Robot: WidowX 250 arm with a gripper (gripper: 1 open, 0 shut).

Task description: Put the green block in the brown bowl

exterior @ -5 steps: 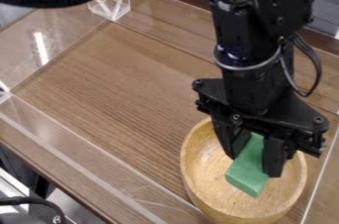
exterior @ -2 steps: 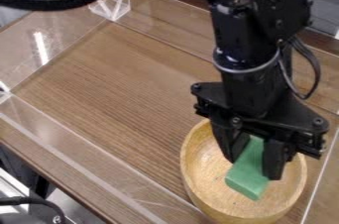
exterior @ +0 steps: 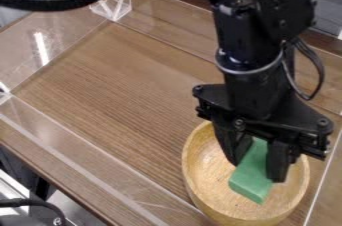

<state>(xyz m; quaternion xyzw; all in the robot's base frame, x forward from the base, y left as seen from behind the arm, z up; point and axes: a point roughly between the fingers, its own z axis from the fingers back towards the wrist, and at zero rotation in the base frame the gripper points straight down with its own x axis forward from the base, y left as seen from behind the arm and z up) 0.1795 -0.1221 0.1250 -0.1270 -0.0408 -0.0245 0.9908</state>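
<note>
While the green block (exterior: 251,179) hangs inside the mouth of the brown bowl (exterior: 201,175), it sits tilted, its upper end caught between the black fingers and its lower end pointing down toward the bowl's floor. Whether that lower end touches the wood cannot be told from this angle. The block is a flat bright green bar, and most of its broad face shows below the fingers.

The gripper (exterior: 259,156) is closed tight on the block, pinching its top part, with one dark finger to the left of the bar and another to the right. It points steeply downward, reaching in over the bowl's rim from above. Above the fingers, the wide black body of the hand spreads out over the bowl, and the thick black arm (exterior: 254,30) rises from it toward the top of the picture, with dark cables looping along its right side.

The bowl is round, light tan, with a thick rim and grainy inside; it stands at the lower right of the scene, and its far part is partly hidden by the hand.

It rests on a wooden table (exterior: 120,80) with long brown grain lines. Clear plastic walls (exterior: 54,30) fence the tabletop on the left and far sides, and a small clear bracket (exterior: 112,8) stands at the far edge near the top.
</note>
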